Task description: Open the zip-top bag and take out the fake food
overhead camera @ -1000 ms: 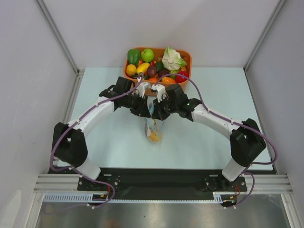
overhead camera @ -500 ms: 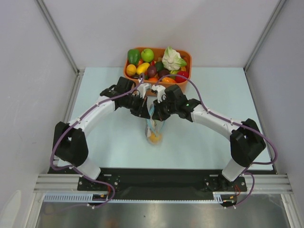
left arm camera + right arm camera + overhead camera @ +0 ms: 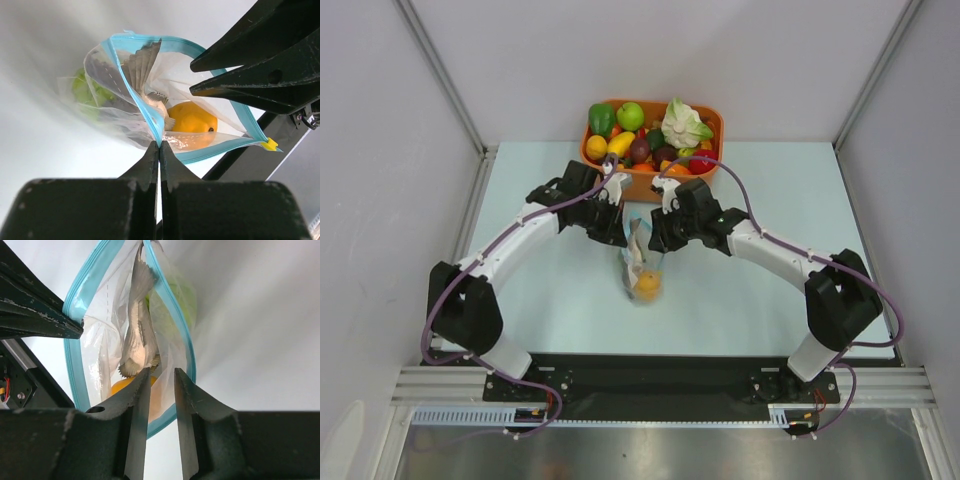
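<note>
My left gripper (image 3: 159, 146) was pinched shut on the blue strip of the zip-top bag (image 3: 175, 80); my right gripper (image 3: 161, 374) stood slightly parted about the opposite lip, not yet clamped; the bag hung just before the orange tub (image 3: 716, 118), fake food (image 3: 192, 120) inside; recommended: close right jaws firmly, then part evenly.

Bright, even light from above. Top view sharp; shadows faint on pale-blue tabletop (image 3: 770, 260) around clear crinkly plastic bag with light-blue zip strip (image 3: 638, 262). Wrist views: bag crisp, small glints on film. Left gripper's black fingers (image 3: 147, 167) below bag blur toward lens. Backdrop behind bag washed-out grey-white.
</note>
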Controlling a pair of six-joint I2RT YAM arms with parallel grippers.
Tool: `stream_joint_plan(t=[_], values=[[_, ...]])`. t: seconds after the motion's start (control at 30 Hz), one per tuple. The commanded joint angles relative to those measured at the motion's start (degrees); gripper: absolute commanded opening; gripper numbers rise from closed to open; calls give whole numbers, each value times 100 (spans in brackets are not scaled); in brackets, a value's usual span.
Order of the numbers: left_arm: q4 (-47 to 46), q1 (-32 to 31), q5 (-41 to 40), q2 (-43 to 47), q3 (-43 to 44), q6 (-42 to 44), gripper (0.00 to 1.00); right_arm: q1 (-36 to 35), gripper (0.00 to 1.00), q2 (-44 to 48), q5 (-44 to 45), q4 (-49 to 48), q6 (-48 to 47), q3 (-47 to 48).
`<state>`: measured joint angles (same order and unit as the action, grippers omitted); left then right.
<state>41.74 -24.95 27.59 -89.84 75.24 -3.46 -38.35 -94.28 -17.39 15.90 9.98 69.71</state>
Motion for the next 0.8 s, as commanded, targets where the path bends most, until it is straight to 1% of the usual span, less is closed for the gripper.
stream_joint_plan(t=[0.0, 0.1, 0.2, 0.67, 0.77], values=[[106, 8, 62, 29, 245, -67, 0, -41, 31, 182, -36, -236, 83, 16], [168, 8, 53, -51, 272, -58, 0, -111, 32, 173, -107, -403, 66, 42], [151, 8, 71, -16, 263, -49, 0, -147, 36, 86, -177, -500, 57, 112], [124, 8, 378, 160, 236, 56, 0, -226, 38, -644, -177, -377, -303, 675], [133, 8, 440, 151, 245, 65, 0, -243, 42, -732, -282, -491, -295, 658]])
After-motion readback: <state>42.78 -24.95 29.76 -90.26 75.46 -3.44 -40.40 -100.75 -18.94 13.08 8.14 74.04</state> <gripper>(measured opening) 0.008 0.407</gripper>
